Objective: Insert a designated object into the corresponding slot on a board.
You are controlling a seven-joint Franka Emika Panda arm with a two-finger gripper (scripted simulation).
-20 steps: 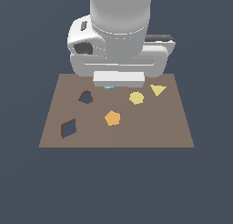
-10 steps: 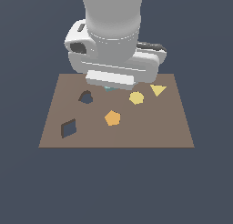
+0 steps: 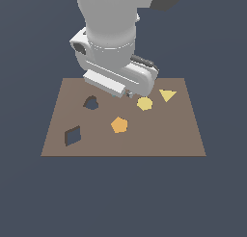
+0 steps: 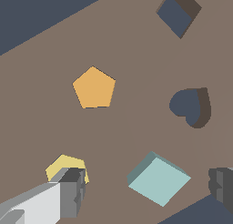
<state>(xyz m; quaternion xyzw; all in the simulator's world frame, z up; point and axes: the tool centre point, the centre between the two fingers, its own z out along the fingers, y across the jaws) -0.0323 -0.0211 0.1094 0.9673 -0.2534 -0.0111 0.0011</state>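
The teal piece (image 4: 158, 177) lies flat on the brown board (image 4: 136, 59), between my two fingers. One finger (image 4: 70, 191) stands well off one side of it and the other finger (image 4: 223, 189) just off the opposite side. My gripper (image 4: 148, 191) is open and does not touch the piece. In the exterior view the gripper (image 3: 126, 92) hangs low over the board's (image 3: 159, 135) far middle and hides the teal piece. The diamond slot (image 3: 72, 135) is empty at the near corner on the exterior view's left, and it also shows in the wrist view (image 4: 178, 12).
A dark heart-shaped cutout (image 3: 90, 103) lies beyond the diamond slot. An orange pentagon (image 3: 119, 125) sits mid-board. A yellow hexagon (image 3: 144, 103) and a yellow triangle (image 3: 167, 94) sit toward the exterior view's right. The hexagon (image 4: 63, 166) lies right by one finger.
The arm has swung and the hand has twisted, so it now sits slanted over the board. The teal piece, seen under the hand before, is now hidden in the exterior view.
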